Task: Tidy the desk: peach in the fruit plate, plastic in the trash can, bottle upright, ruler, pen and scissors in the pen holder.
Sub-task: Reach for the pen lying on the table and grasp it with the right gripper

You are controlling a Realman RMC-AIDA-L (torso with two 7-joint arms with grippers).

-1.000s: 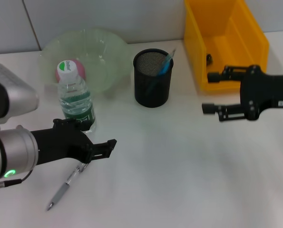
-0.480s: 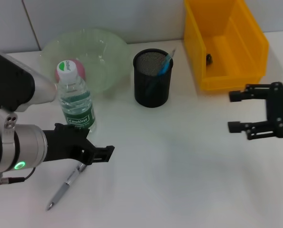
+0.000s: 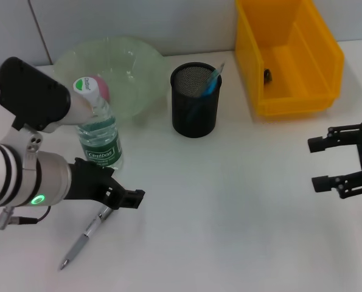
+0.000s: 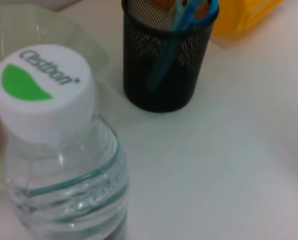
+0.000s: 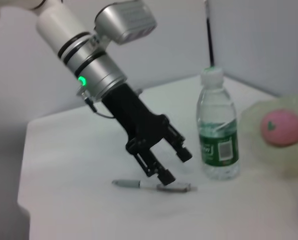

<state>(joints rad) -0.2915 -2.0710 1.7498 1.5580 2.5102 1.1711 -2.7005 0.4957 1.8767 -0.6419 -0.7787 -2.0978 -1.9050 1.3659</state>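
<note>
The left gripper [image 3: 125,198] hangs low over the table [image 3: 229,207], its fingers spread, just above the cap end of the pen [image 3: 82,239], which lies flat beneath and trails back toward the arm. The right wrist view shows what the head view hides: both fingertips [image 5: 166,177] are parted and poised right at the pen [image 5: 154,185], whether touching cannot be told. The bottle [image 3: 98,137] stands upright just behind the gripper. Beyond it sits the peach [image 3: 98,88] in the plate [image 3: 138,67]. The holder [image 3: 195,100], with blue scissors [image 4: 181,20] visible inside in the left wrist view, stands farther off. The right gripper [image 3: 342,163] hovers open, well apart, near the yellow bin [image 3: 327,61].
</note>
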